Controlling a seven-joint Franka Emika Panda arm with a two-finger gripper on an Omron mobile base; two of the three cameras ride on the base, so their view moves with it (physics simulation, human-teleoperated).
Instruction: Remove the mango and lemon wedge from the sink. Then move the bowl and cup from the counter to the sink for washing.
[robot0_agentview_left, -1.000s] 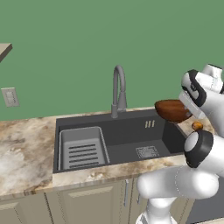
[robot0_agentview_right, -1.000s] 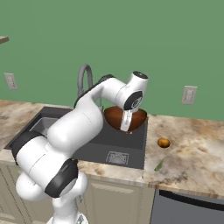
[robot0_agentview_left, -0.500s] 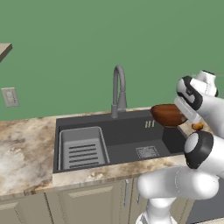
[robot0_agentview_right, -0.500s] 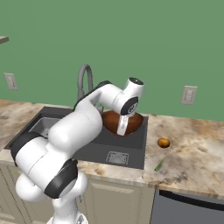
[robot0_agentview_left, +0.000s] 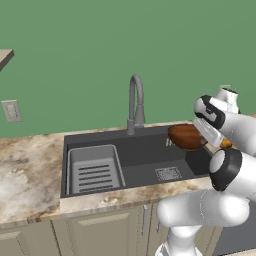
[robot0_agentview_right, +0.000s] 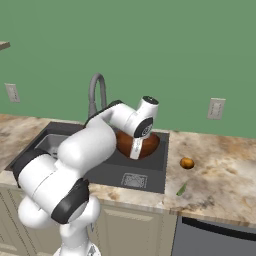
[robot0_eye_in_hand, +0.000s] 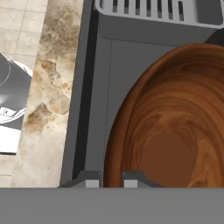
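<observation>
Dark fingertips (robot0_eye_in_hand: 133, 176) pinched the reddish-brown bowl (robot0_agentview_right: 137, 143) by its rim, tilted above the sink's (robot0_agentview_left: 145, 152) right end. Such a thin edge-hold could slip, dropping it hard. Mango (robot0_agentview_right: 187, 162) and lemon wedge (robot0_agentview_right: 181, 189) lay right of the sink.

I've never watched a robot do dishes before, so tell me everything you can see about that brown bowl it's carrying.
The bowl is wide, round and reddish-brown, with a wood-like grain inside and a plain round bottom; it looks empty. It hangs tilted in the air over the right part of the sink, above the basin floor. The gripper is pinched on its rim, one finger inside and one outside. Nothing else touches it.
</observation>
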